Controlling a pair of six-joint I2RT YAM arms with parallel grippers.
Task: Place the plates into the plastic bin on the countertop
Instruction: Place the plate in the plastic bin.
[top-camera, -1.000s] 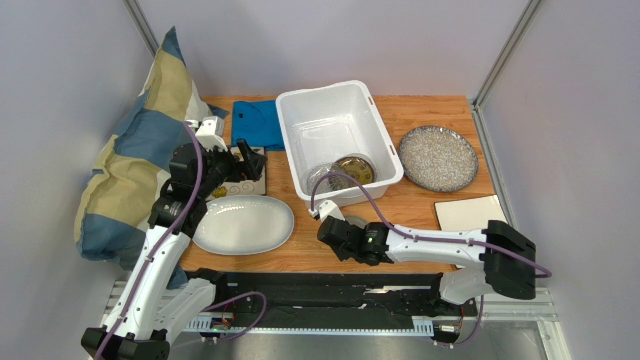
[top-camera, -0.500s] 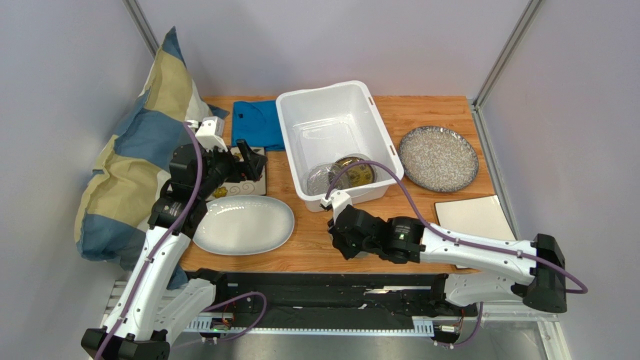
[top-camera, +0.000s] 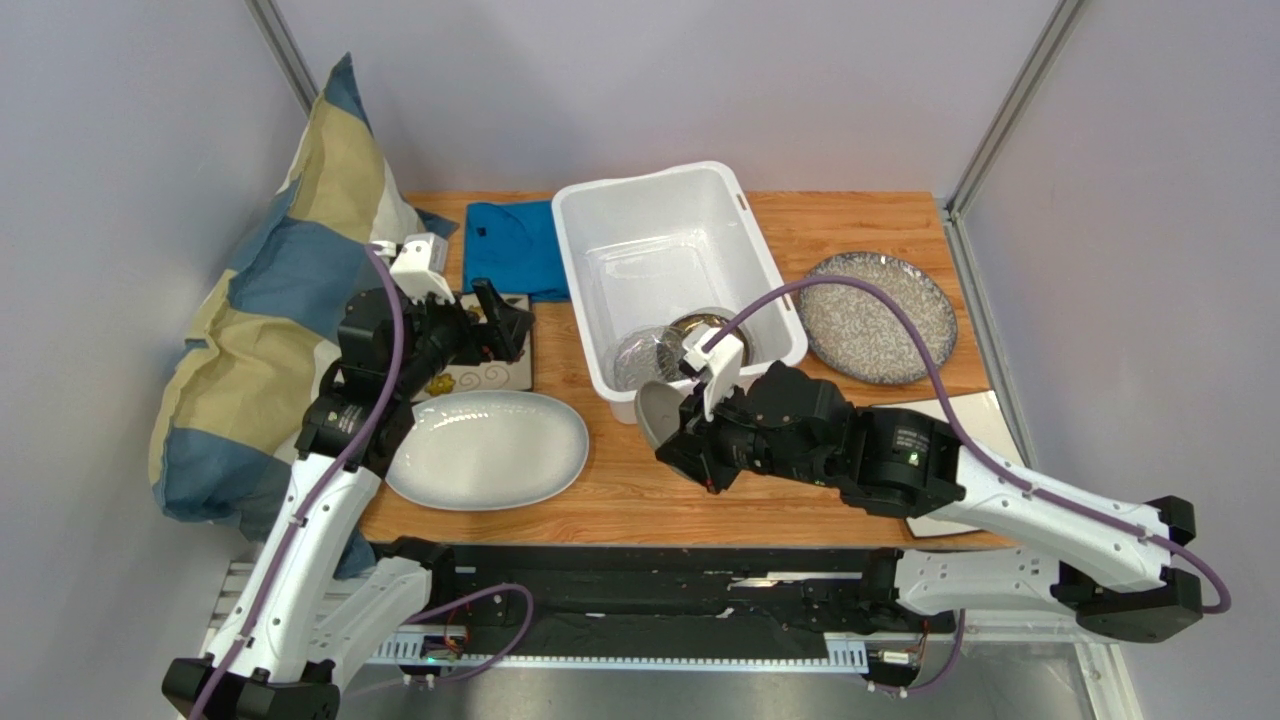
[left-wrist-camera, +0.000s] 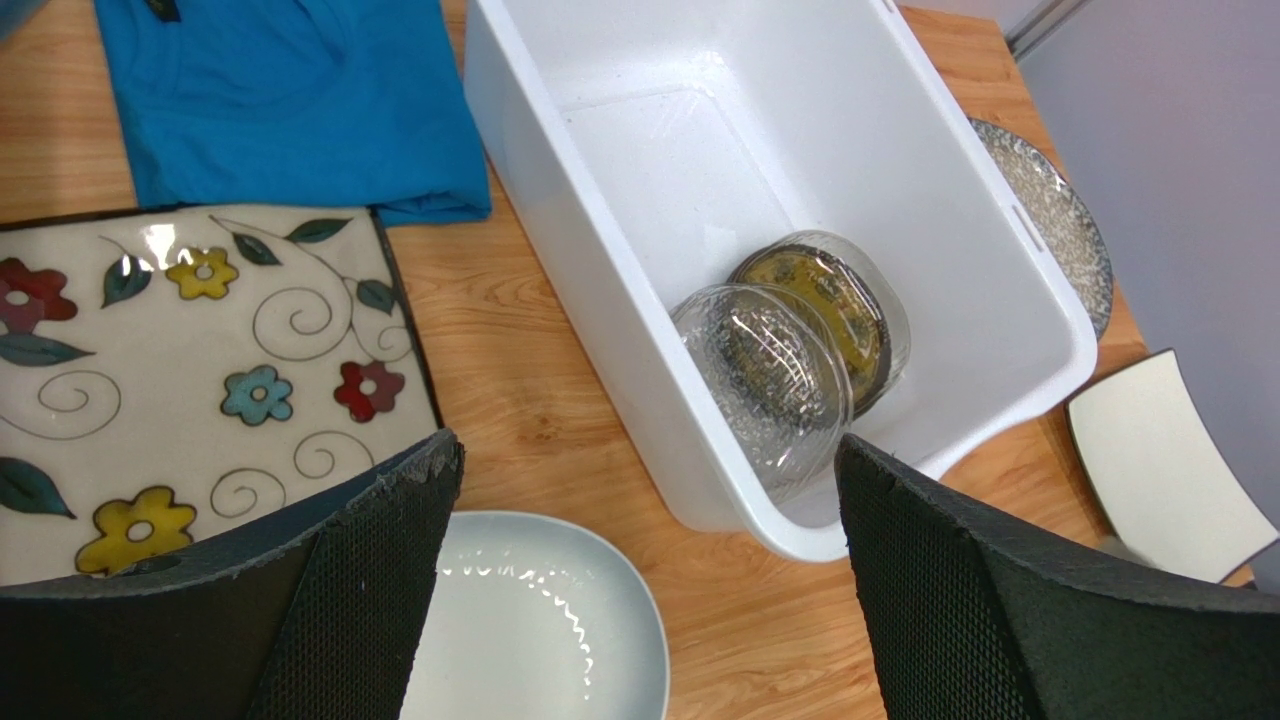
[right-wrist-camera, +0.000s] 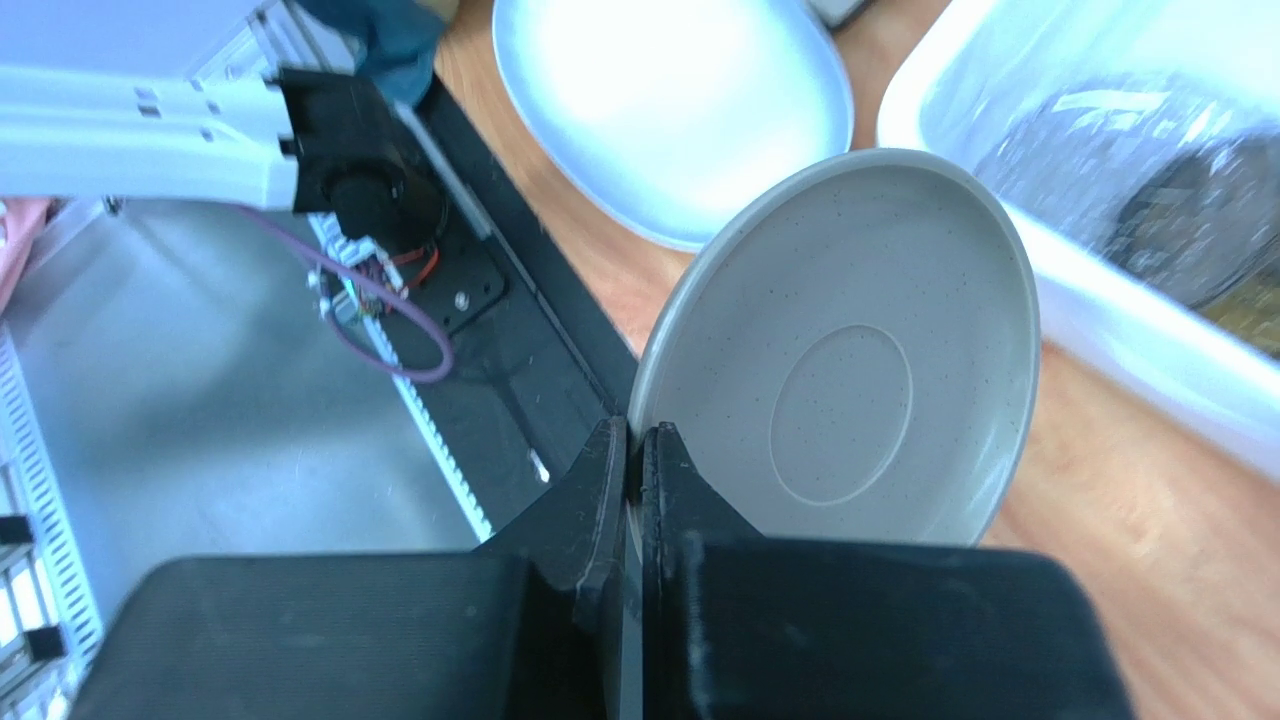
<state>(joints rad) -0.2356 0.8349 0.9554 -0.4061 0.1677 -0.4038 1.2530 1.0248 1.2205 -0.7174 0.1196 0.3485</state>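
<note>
My right gripper (top-camera: 679, 432) (right-wrist-camera: 639, 438) is shut on the rim of a small grey round plate (top-camera: 655, 408) (right-wrist-camera: 857, 360). It holds the plate on edge above the countertop (top-camera: 616, 495), just in front of the white plastic bin (top-camera: 573, 225) (left-wrist-camera: 601, 240) (right-wrist-camera: 939, 90). A clear glass plate (top-camera: 649, 360) (left-wrist-camera: 774, 368) and a dark yellow-centred plate (top-camera: 712, 339) (left-wrist-camera: 827, 293) lean inside the bin. Over the floral square plate (top-camera: 484, 375) (left-wrist-camera: 181, 375) my left gripper (top-camera: 489, 323) (left-wrist-camera: 643, 450) hangs open and holds nothing.
A white oval platter (top-camera: 489, 450) (left-wrist-camera: 526, 630) (right-wrist-camera: 676, 90) lies front left. A grey-speckled round plate (top-camera: 879, 315) (left-wrist-camera: 1052, 218) and a white square plate (top-camera: 939, 425) (left-wrist-camera: 1157, 465) lie right of the bin. A folded blue cloth (top-camera: 514, 248) and a pillow (top-camera: 271, 300) sit left.
My right arm has risen from the tabletop and swung toward the bin's front wall, tilting the small grey plate up on edge. The left arm has stayed still.
</note>
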